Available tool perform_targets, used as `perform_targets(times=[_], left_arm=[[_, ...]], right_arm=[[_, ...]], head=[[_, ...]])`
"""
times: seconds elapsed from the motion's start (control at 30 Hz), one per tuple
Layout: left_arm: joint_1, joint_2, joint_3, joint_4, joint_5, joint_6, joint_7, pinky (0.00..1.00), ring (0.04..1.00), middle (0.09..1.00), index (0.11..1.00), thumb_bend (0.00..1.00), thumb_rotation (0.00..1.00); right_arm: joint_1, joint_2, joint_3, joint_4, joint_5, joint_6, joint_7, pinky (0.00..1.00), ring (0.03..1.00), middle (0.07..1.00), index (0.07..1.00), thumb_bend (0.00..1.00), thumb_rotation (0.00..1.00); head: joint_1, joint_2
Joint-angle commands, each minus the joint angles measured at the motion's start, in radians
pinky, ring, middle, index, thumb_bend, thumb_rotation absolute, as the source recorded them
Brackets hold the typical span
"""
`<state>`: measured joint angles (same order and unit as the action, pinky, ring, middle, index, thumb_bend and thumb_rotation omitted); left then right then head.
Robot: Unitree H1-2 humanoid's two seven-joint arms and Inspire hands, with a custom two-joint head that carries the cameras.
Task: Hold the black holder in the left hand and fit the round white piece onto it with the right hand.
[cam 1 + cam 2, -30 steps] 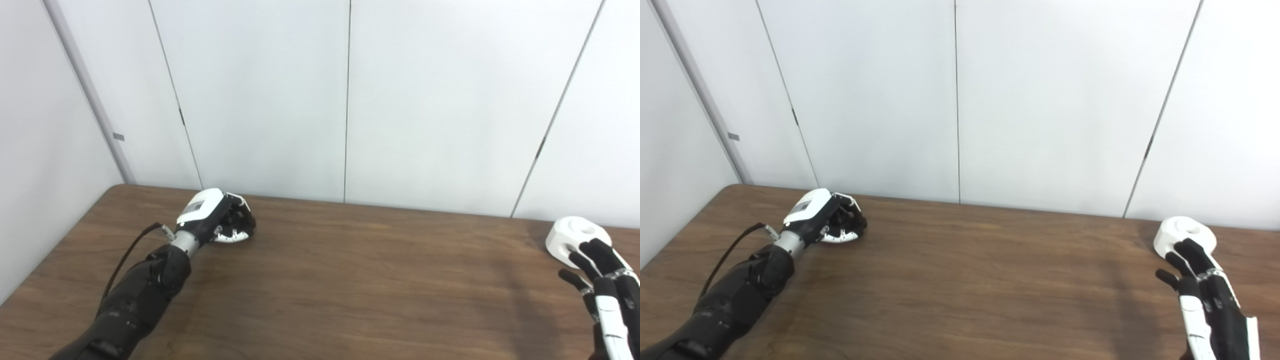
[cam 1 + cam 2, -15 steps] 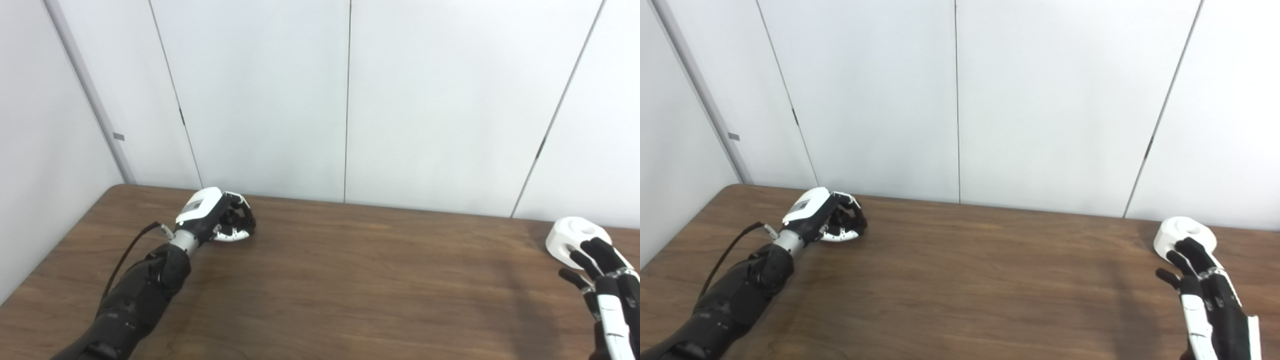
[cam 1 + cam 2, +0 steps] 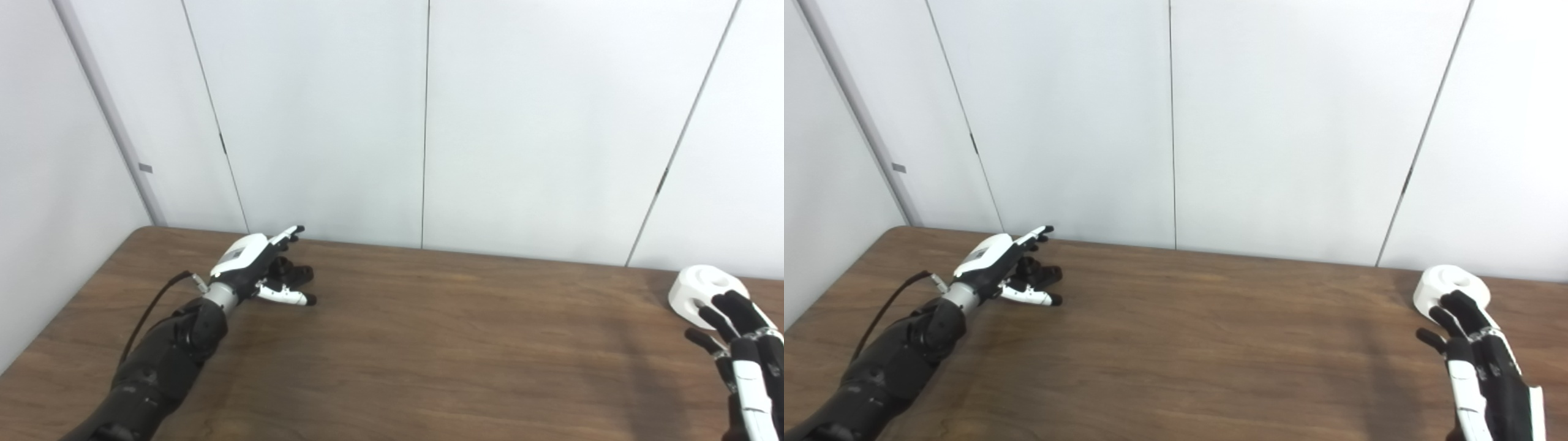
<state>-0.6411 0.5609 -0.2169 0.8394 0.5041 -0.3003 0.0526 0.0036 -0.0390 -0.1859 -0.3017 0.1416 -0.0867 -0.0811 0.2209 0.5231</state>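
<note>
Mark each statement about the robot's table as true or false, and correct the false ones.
1. The left hand is open, with its fingers spread. True.
2. The white piece lies beside the left hand. False: it is at the far right of the table, by the right hand.
3. The right hand holds the white piece up off the table. False: the hand is open and the piece rests on the table.
4. The table top is brown wood. True.
</note>
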Motion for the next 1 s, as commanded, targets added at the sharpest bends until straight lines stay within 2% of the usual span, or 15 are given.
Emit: perform_targets(times=[0.0,0.2,0.57,0.83,0.97], left_arm=[[-0.031,0.045,0.013,-0.019,-0.005,0.016,-0.001,0.78,0.894,0.938,0.993,1.00,0.35],[-0.026,0.065,0.017,-0.030,-0.002,0.036,-0.014,0.77,0.894,0.944,0.982,1.00,0.35],[0.001,0.107,0.045,-0.001,-0.003,0.003,0.050,0.76,0.864,0.893,0.902,1.00,0.30],[0.004,0.117,0.027,0.002,0.044,0.011,0.092,0.78,0.859,0.862,0.815,1.00,0.29],[0.004,0.119,0.005,-0.009,0.100,0.043,0.122,0.86,0.884,0.852,0.758,1.00,0.29]], right_arm=[[-0.029,-0.003,-0.001,-0.017,0.004,-0.036,0.003,0.69,0.805,0.823,0.785,0.49,0.64],[-0.031,-0.002,0.003,-0.011,0.016,-0.039,0.010,0.70,0.810,0.827,0.792,0.49,0.64],[-0.029,-0.002,0.011,-0.005,0.008,-0.052,0.012,0.69,0.809,0.826,0.790,0.48,0.65],[-0.027,-0.002,0.011,-0.015,0.001,-0.041,0.007,0.68,0.804,0.821,0.787,0.49,0.66],[-0.028,0.005,0.012,-0.025,-0.014,-0.037,-0.001,0.68,0.802,0.817,0.777,0.48,0.66]], head=[[0.002,0.000],[0.003,-0.003],[0.007,-0.007],[0.006,-0.006],[0.002,-0.003]])
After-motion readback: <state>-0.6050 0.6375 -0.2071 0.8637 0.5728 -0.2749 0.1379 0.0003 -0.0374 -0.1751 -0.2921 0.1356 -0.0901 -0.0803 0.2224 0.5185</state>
